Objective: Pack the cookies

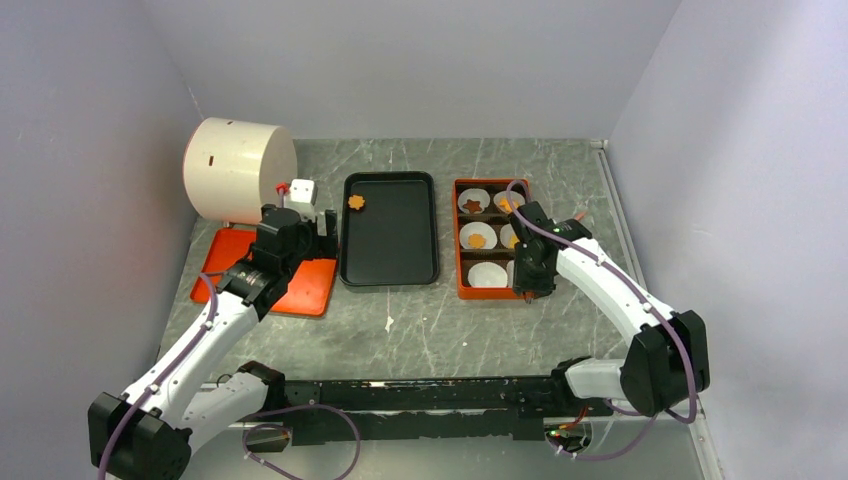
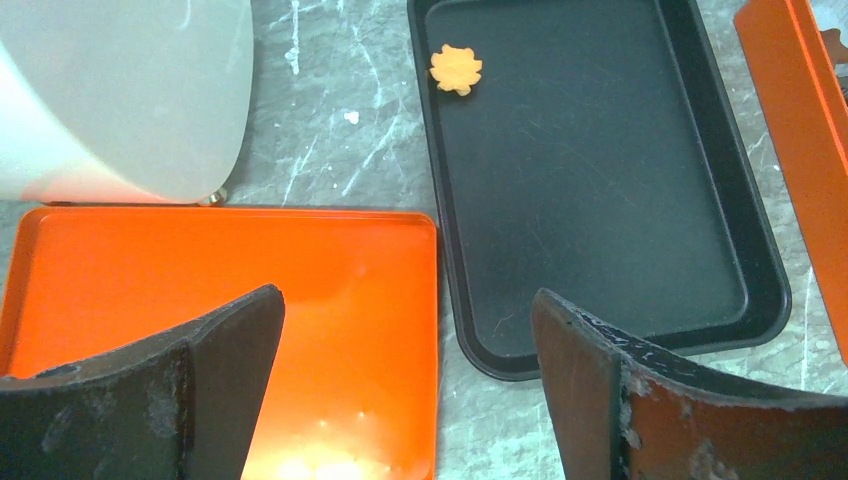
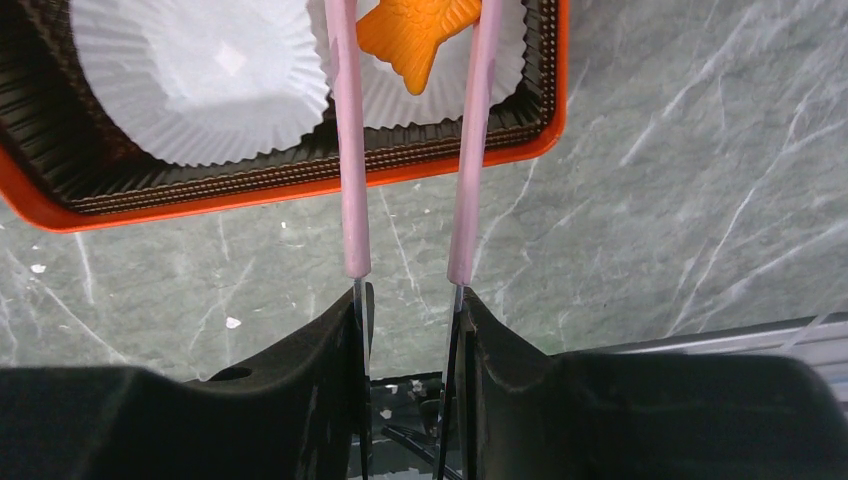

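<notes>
Pink tweezers [image 3: 349, 150], pinched in the right fingers [image 3: 500, 350], are seemingly gripping an orange fish-shaped cookie [image 3: 415, 30]; left fingers [image 2: 230, 370] are gaping wide.

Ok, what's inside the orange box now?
White paper cups: a dark cookie and orange cookies farther back, near-left cup empty, a fish cookie between the tongs. The right arm hides part of the right column.
</notes>
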